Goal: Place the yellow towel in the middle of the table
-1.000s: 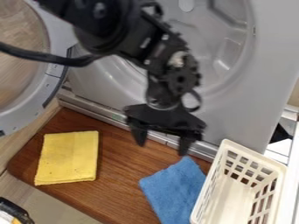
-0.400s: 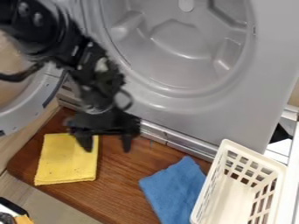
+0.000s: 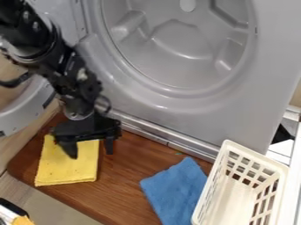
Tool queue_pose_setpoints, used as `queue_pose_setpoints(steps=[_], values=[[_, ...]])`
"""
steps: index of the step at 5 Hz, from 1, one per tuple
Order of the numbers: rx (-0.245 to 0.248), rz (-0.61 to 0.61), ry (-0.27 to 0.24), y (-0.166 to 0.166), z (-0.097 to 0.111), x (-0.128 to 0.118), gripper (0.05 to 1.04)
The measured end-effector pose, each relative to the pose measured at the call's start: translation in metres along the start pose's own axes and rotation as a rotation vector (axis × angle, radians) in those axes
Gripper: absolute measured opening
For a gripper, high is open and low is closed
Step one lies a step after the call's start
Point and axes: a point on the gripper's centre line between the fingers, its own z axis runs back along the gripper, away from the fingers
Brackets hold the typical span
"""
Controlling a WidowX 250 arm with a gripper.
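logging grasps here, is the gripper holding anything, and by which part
Nothing is held: the gripper's jaws are open, and the yellow towel lies flat on the table.

black two-finger gripper [image 3: 90, 154] at left with fingers apart, one finger over folded yellow towel [image 3: 67, 169], brown wooden table [image 3: 123, 184] beneath, blue cloth [image 3: 176, 189] at near right, cream slotted basket [image 3: 232, 202] farther right, gray front-loading washer [image 3: 229, 118] at far side

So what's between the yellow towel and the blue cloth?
Just wooden tabletop lies between the yellow towel and blue cloth in the camera view, with part of the claw hanging above it near the yellow one.
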Motion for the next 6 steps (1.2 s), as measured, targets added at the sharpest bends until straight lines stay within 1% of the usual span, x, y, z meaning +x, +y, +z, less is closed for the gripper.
queue_pose_setpoints(steps=[1,2,3,4,5,6], values=[[0.023,0.046,0.002,0.013,-0.007,0.009,0.999],[0.056,0.096,0.018,0.031,-0.016,0.019,1.0],[0.079,0.118,0.038,0.041,-0.024,0.018,1.0],[0.089,0.138,0.037,0.048,-0.037,0.015,0.999],[0.089,0.149,0.011,0.05,-0.051,0.014,0.999],[0.099,0.163,-0.006,0.052,-0.055,0.014,0.999]])
